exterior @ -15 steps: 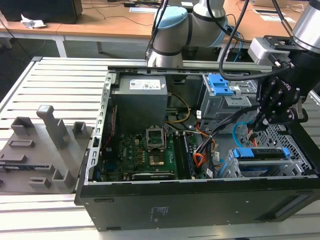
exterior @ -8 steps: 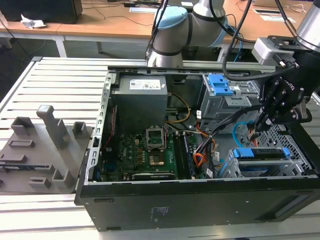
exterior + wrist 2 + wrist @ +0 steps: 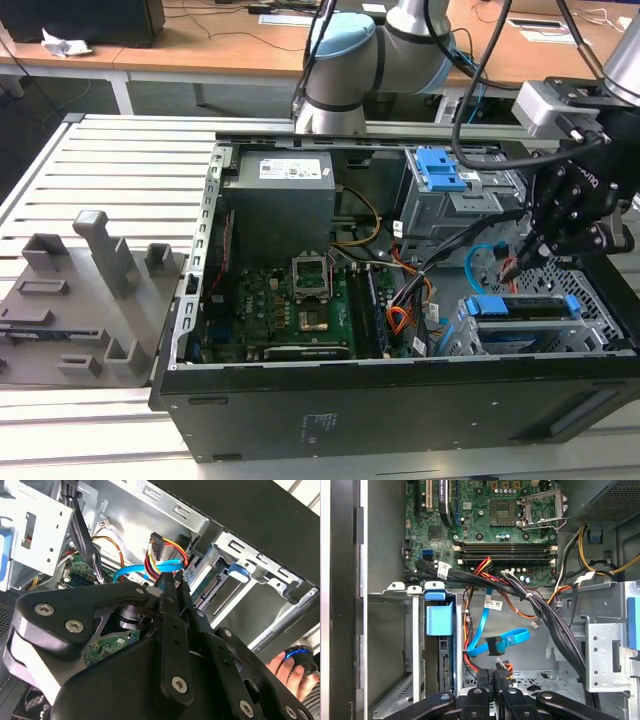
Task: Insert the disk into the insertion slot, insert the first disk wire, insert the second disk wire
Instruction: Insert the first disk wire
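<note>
Couldn't make out any print worth quoting, just spotted a white sticker (image 3: 290, 168) on the power supply (image 3: 280, 215) and a few small white tags (image 3: 443, 570) wrapped round the black cables (image 3: 545, 615). Found the hard drive (image 3: 525, 322) already sitting in the perforated grey cage (image 3: 600, 318) at the exterior view's right, blue carrier and all; caught it edge-on in the first wrist view too. Saw the gripper (image 3: 495, 672) hanging just beside that cage, down inside the case, jaws pinched nearly together on what looked like the small black plug of the red and black wire (image 3: 501, 666). Noticed the light blue cable (image 3: 482, 630) curling in a loop right by the fingertips, dark plug at the bend, apart from the drive. Spotted a taller grey cage with a blue latch (image 3: 438, 168) further back, and the green motherboard (image 3: 290, 300) in the middle. Had the whole computer case (image 3: 400, 410) lying open on its side on a ribbed aluminium table (image 3: 120, 160), with a grey fixture of blocks (image 3: 90, 290) at the exterior view's left and wooden desks (image 3: 200, 45) across the room behind.
</note>
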Action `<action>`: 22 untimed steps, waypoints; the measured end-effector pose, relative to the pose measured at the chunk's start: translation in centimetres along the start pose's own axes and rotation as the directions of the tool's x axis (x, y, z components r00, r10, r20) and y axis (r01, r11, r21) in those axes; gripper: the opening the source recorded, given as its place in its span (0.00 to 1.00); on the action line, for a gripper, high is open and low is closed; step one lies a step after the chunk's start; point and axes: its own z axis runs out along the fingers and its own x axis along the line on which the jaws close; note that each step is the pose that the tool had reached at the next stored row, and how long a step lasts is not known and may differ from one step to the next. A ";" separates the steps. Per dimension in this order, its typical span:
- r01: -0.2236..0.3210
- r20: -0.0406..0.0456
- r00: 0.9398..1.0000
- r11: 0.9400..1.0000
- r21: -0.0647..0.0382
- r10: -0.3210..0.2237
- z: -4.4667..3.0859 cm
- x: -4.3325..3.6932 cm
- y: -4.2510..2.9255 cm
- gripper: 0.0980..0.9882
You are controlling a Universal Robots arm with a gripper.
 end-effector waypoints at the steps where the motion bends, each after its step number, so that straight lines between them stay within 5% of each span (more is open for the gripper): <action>1: 0.000 0.000 1.000 1.000 0.000 0.000 0.00 0.30 -0.01 0.08; 9: 0.000 0.000 1.000 1.000 0.000 0.000 0.02 2.33 -0.03 0.08; 15: 0.000 0.000 1.000 1.000 0.000 0.000 0.37 2.39 -0.37 0.08; 18: 0.000 0.000 1.000 1.000 0.000 0.000 0.42 3.48 -0.45 0.08; 22: 0.000 0.003 1.000 1.000 0.000 0.000 0.57 3.65 -0.46 0.08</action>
